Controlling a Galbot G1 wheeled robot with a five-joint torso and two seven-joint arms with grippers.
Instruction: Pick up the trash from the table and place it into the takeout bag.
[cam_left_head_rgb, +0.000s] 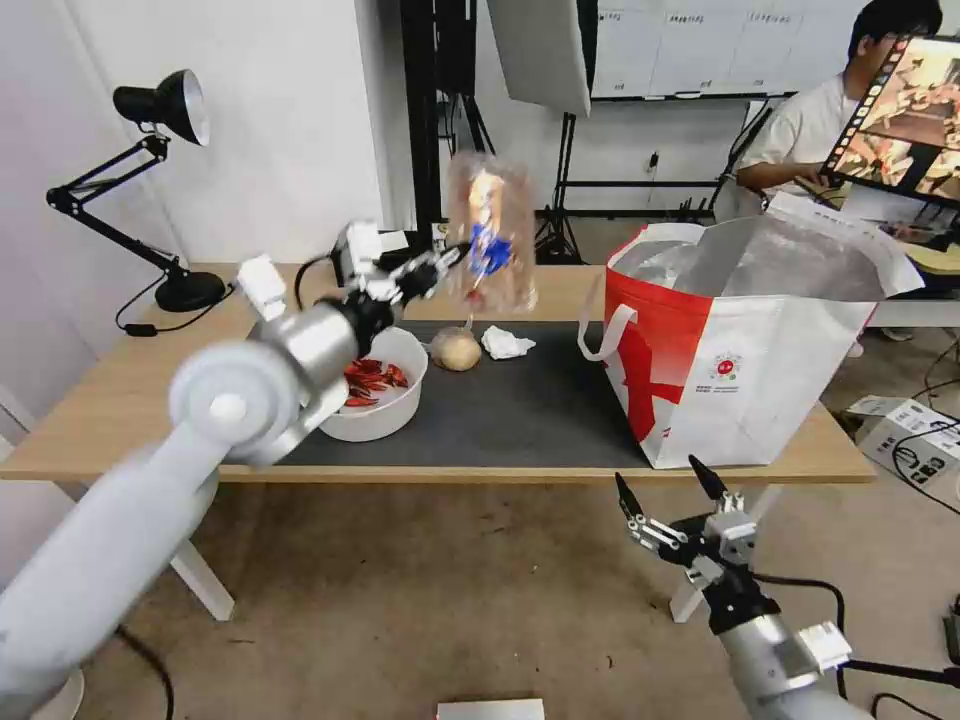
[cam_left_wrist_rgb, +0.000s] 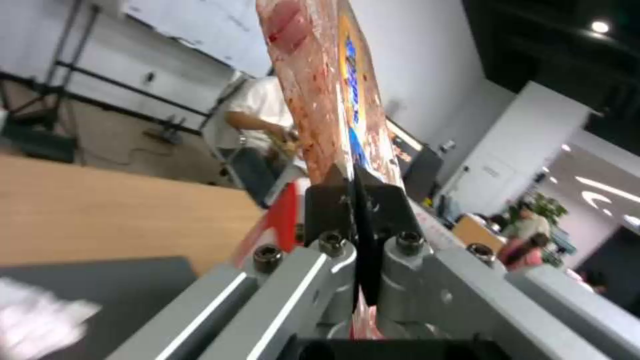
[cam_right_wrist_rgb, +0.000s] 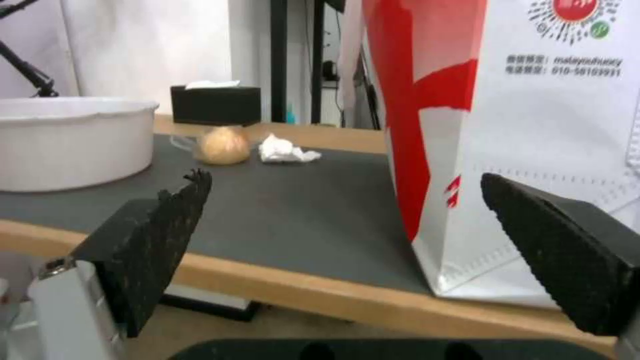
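Head view showed the left gripper (cam_left_head_rgb: 452, 262) raised above the back of the table (cam_left_head_rgb: 120, 400), clenched on the left edge of the clear plastic tray (cam_left_head_rgb: 490, 235), which stood upright in the air, well off the dark grey mat (cam_left_head_rgb: 520, 400) and to the left of the takeout bag (cam_left_head_rgb: 750, 370). Seen from the left wrist, the black fingers (cam_left_wrist_rgb: 327, 202) were pressed together on the tray's thin edge, with reddish contents and a blue and yellow label showing through the plastic. On the mat, the white bowl of red crayfish shells (cam_left_head_rgb: 378, 392) sat at the left end, partly behind the left arm. The small tan knotted bag (cam_left_head_rgb: 456, 350) lay just beside the bowl, and the crumpled white tissue (cam_left_head_rgb: 506, 343) lay near it on the bag's side. The takeout bag stood open at the right end of the table, its foil lining showing. Farther back, the right wrist view caught a black tissue box (cam_right_wrist_rgb: 215, 104). The right gripper (cam_left_head_rgb: 672, 492) hung in front of the table edge, its fingers spread wide, grasping nothing.
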